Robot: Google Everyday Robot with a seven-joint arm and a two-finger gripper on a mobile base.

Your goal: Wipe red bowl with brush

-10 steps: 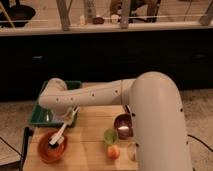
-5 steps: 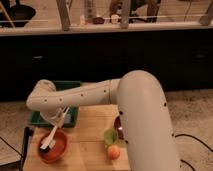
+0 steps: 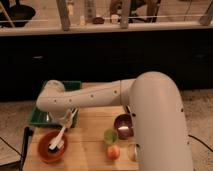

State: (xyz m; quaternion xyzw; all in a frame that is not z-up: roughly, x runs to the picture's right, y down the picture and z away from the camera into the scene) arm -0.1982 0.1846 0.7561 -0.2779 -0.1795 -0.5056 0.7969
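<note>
The gripper point(image 3: 68, 121) hangs just above the red bowl point(image 3: 45, 156) on the worktop point(image 3: 90, 146). Its fingers pinch the top of the brush point(image 3: 59, 139), and the bristles rest inside the bowl. The brush looks light and stiff. The bowl looks light too, so it may slide.

Matt orange-red plastic bowl point(image 3: 48, 151) on a pale, smooth wood counter point(image 3: 89, 150). The tool point(image 3: 68, 120), just above the bowl, grips the brush point(image 3: 60, 136) by its white plastic handle. The maroon bowl point(image 3: 123, 125) is glossy; the arm point(image 3: 100, 95) has a smooth white shell.
</note>
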